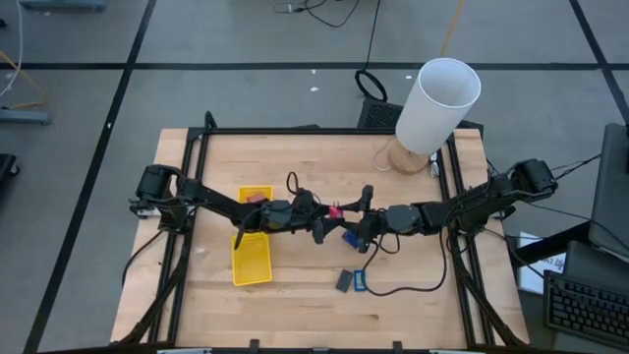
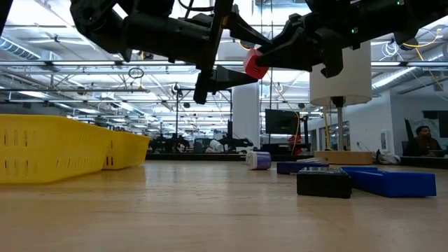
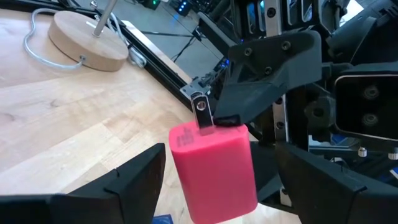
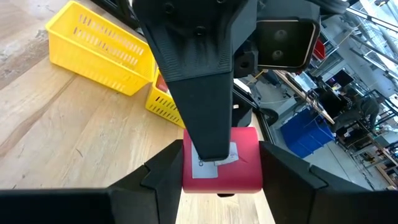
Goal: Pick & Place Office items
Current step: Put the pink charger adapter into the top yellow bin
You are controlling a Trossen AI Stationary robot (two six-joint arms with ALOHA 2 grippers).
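Both arms meet above mid-worktop (image 1: pixel 324 305). Red chunk (image 2: pixel 255 64) held aloft between them, well clear of the wood.

Right pincer (image 4: pixel 221 177): fingers clamped on the red chunk's sides, per right wrist view. Left pincer (image 3: pixel 217 186): fingers spread wide, one either side of the chunk, not touching it in the left wrist view. A metal prong of the chunk (image 3: pixel 202 113) sits against a dark finger of the opposing arm.

Around the pincers:
- Yellow tray (image 1: pixel 252 246) lies on the left pincer's side, under the left arm; something reddish shows in its far compartment.
- A blue piece (image 1: pixel 350 237) lies on the worktop just below the right pincer.
- Dark grey rectangle (image 1: pixel 343 280) and blue rectangle (image 1: pixel 360 281) lie side by side, nearer the front edge, apart from both pincers.
- Pale lilac chunk (image 2: pixel 259 160) sits on the wood farther back in the low view.
- White cylinder (image 1: pixel 437 103) on a wooden round base stands behind the right arm, its cable looping beside the base.

Between the pincers and the tray: only the left arm's own links.
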